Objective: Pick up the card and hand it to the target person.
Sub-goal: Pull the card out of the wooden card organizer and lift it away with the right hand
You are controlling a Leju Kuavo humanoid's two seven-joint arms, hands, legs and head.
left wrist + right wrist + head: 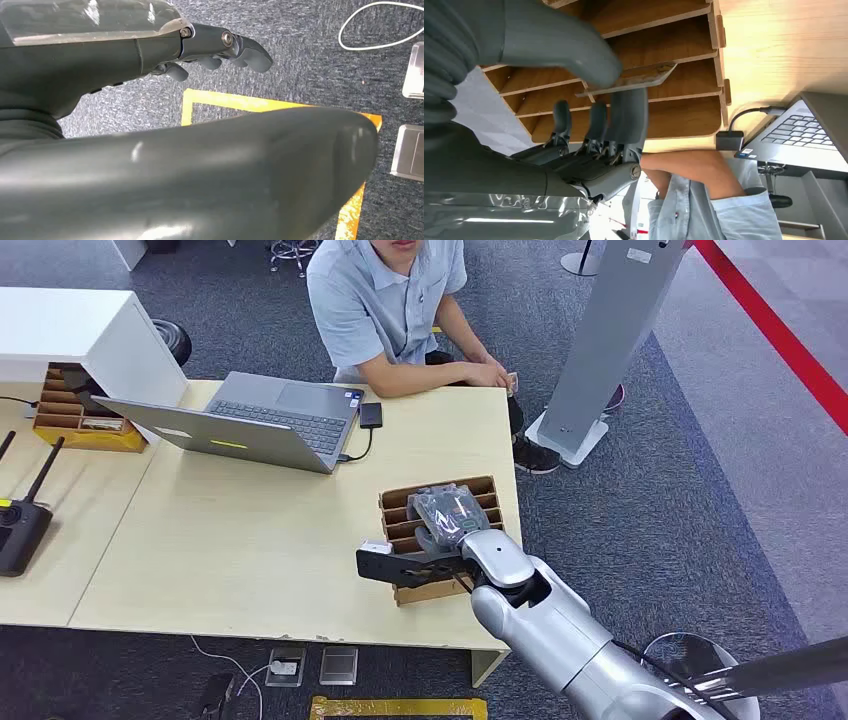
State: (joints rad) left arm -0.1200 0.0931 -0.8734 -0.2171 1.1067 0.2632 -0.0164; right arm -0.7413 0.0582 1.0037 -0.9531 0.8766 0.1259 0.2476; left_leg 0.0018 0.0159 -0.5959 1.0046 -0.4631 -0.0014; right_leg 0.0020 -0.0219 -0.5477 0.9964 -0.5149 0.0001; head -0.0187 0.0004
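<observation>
My right wrist view shows my right hand (594, 107) pinching a thin, flat card (631, 82) over the slotted wooden organizer (684, 112); my left hand (220, 50) hangs curled, holding nothing, above speckled carpet (310, 55).

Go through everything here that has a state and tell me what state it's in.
Card: pinched in the right hand, over the slotted holder.
Left hand: fingers curled, holding nothing, hanging over the floor.
Laptop: lid open, cable plugged in.
Person: seated, hands together just off the table's edge.
</observation>
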